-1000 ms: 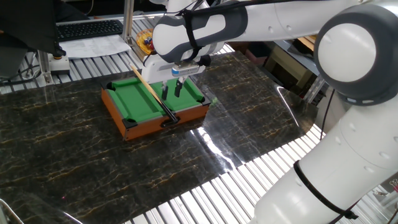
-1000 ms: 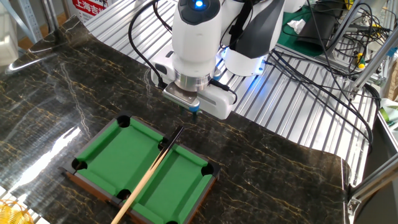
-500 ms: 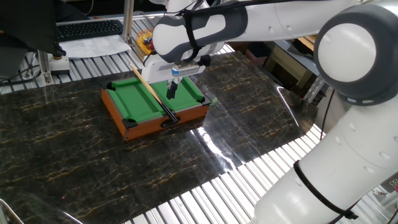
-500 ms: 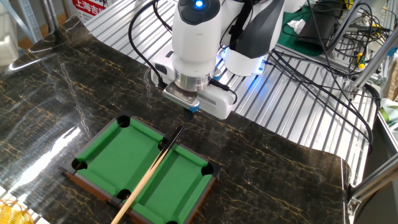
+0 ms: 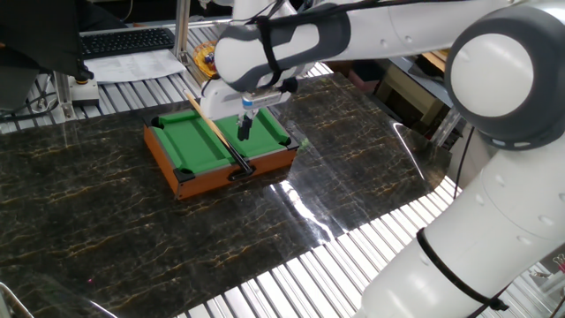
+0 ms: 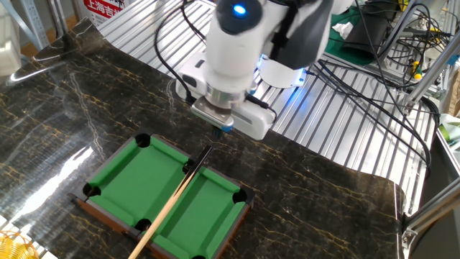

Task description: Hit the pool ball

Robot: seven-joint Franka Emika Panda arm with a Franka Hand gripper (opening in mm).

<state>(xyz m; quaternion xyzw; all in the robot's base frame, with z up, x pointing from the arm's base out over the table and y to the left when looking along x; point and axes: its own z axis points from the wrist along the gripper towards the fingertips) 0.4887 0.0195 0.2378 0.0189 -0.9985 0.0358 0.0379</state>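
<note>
Over the small pool table (image 5: 221, 146), in one fixed view, the gripper (image 5: 244, 131) hangs with its dark fingers (image 5: 243, 132) pressed together and holding nothing. They point down at the green felt, just beside the cue stick (image 5: 216, 132), which lies slantwise across the table with its dark end on the near rail. To do this step well, the robot should probably take the cue near this dark end and push it straight along its own line. The pool ball cannot be found here; it is perhaps hidden behind the fingers or absent.

From the other fixed view, the gripper (image 6: 224, 128) is mostly covered by the wrist body, so only a blue part and the dark fingertips show. The cue stick (image 6: 175, 203) leaves the picture at the bottom edge. No ball shows on the felt (image 6: 136, 180), and the dark marble counter (image 6: 316, 194) has none either.
</note>
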